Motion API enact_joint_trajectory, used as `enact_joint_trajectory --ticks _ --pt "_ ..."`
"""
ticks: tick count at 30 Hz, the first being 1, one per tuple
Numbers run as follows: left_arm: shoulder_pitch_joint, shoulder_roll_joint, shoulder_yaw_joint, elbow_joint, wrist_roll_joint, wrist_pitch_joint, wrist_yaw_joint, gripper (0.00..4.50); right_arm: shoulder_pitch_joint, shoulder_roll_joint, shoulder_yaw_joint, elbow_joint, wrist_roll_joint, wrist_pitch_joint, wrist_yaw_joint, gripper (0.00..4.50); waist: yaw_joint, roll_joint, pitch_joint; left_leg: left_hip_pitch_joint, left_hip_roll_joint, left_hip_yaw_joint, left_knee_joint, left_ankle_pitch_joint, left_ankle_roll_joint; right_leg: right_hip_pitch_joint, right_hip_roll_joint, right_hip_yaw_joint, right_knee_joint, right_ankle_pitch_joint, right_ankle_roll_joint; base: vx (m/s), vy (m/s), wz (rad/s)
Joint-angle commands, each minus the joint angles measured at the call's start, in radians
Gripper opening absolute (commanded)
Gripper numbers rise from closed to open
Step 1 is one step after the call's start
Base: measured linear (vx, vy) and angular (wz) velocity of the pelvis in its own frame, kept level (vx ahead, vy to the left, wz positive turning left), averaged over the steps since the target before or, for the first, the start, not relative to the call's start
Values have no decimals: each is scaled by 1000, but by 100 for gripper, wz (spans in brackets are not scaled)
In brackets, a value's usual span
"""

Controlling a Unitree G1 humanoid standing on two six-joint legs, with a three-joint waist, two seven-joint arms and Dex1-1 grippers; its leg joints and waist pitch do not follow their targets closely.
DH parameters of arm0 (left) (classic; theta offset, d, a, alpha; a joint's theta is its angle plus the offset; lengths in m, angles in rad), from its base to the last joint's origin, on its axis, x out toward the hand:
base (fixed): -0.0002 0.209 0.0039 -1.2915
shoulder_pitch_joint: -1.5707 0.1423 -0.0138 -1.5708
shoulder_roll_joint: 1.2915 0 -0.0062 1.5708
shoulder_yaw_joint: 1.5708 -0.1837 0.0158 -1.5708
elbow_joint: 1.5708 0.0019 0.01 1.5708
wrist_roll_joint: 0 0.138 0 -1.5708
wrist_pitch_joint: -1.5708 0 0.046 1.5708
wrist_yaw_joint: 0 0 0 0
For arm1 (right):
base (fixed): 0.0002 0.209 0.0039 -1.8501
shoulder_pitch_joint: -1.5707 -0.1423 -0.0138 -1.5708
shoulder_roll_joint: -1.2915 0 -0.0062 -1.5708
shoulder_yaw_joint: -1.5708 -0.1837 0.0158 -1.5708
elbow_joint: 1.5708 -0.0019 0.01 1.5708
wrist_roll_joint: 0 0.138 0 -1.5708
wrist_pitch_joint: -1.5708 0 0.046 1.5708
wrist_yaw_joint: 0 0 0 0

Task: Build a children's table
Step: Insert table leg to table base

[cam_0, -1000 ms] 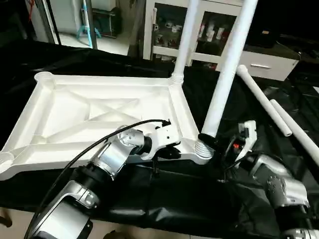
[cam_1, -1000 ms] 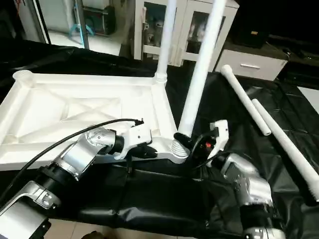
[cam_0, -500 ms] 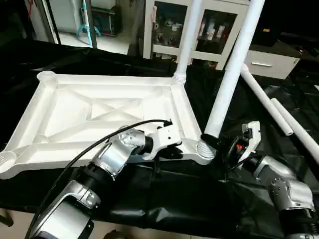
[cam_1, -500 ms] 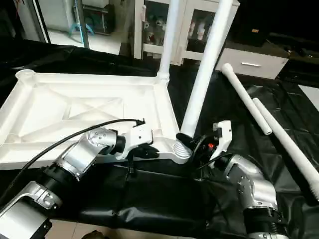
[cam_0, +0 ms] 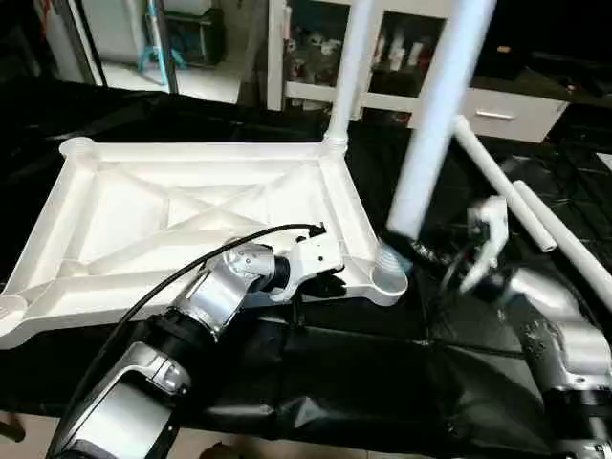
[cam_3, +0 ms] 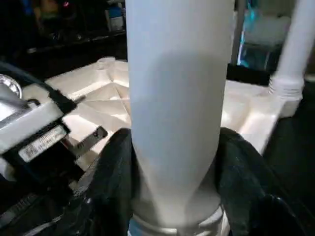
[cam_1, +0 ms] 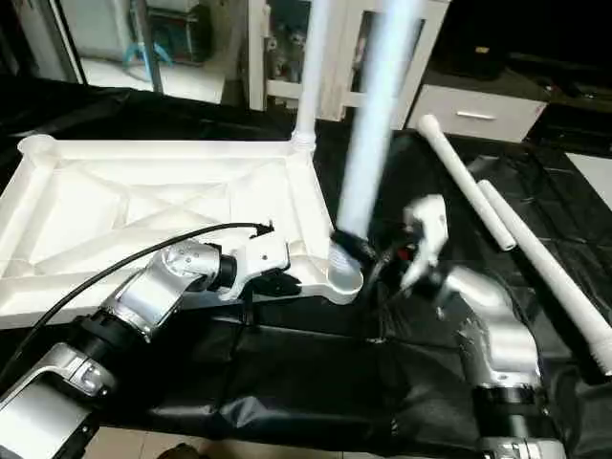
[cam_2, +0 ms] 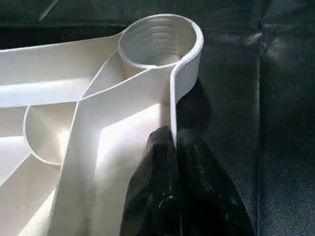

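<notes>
Table top [cam_0: 191, 206]: lies upside down on the black cloth [cam_0: 382, 373], ribbed underside up, long side running across the robot's front.
Far leg [cam_0: 349, 67]: already stands upright in the far right corner socket.
Near leg [cam_0: 435, 120]: rises steeply from just above the near right corner socket [cam_0: 387, 277], leaning a little to the right — its threaded foot is lifted clear of the empty socket, so no thread has caught.
Spare legs [cam_0: 507, 196]: two more lie side by side on the cloth, out to the right, well apart from the top.
Right gripper [cam_3: 172, 196]: closed around the foot of the near leg, one black finger on each side of the tube — it holds the leg.
Left gripper [cam_2: 172, 162]: fingers pinched together on the thin rim wall of the top, just beside the near right socket, steadying it.
Key relation: the socket lies directly under the leg's foot and its bore points straight up, so the leg's long axis must come upright over it before turning will bite.
Nearer arm: the right one, already on the leg; the left is placed to brace the top.
Risk: a tilted start could cross the threads.
</notes>
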Motion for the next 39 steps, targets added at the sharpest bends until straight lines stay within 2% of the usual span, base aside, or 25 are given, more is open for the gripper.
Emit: enact_joint_trajectory --ticks 1,7,9,16,21,26,32,38,39 --pt "-5 -1 -10 9 17 -4 9 0 18 6 11 24 -29 -34 -13 194 -7 0 -66 13 25 -4 -80 -249 -4 46 -54 36 -72 -296 -163 0 0 0" --pt "-7 -1 -8 14 17 -7 12 0 12 41 -46 59 19 -9 -64 194 -6 -1 -67 13 24 -2 -79 -230 10 48 -52 37 -66 -248 -180 0 0 0" --pt "-6 1 -7 15 20 -11 13 0 4 38 -66 77 66 46 -54 194 -6 0 -67 14 24 -2 -79 -234 14 48 -51 37 -67 -249 -181 0 0 0" --pt "-7 -1 -8 17 23 -14 16 0 -25 24 -91 160 78 69 -56 194 -8 -2 -68 12 23 -1 -77 -226 8 49 -53 36 -67 -257 -185 0 0 0" --pt "-9 -5 -8 23 24 -17 19 0 -21 11 -78 175 81 109 -33 194 -7 -5 -69 11 23 1 -74 -197 20 50 -52 36 -63 -224 -192 0 0 0" --pt "-9 -8 -5 24 25 -19 23 0 -35 20 -80 228 70 86 -37 194 -9 -5 -68 11 23 -1 -76 -217 14 49 -54 35 -68 -273 -181 0 0 0" --pt "-10 -7 -4 26 25 -23 25 0 -20 25 -83 248 58 57 -44 194 -5 -3 -69 12 23 1 -74 -195 18 49 -53 36 -63 -226 -193 0 0 0" --pt "-12 -8 -2 32 25 -29 26 0 7 56 -93 254 58 3 -57 194 -6 0 -68 13 24 -1 -78 -231 9 48 -54 35 -67 -259 -185 0 0 0" --pt "-14 -8 -2 35 26 -31 27 0 27 68 -90 249 50 -26 -62 194 -6 1 -68 13 24 -2 -78 -232 8 48 -54 36 -68 -257 -185 0 0 0"
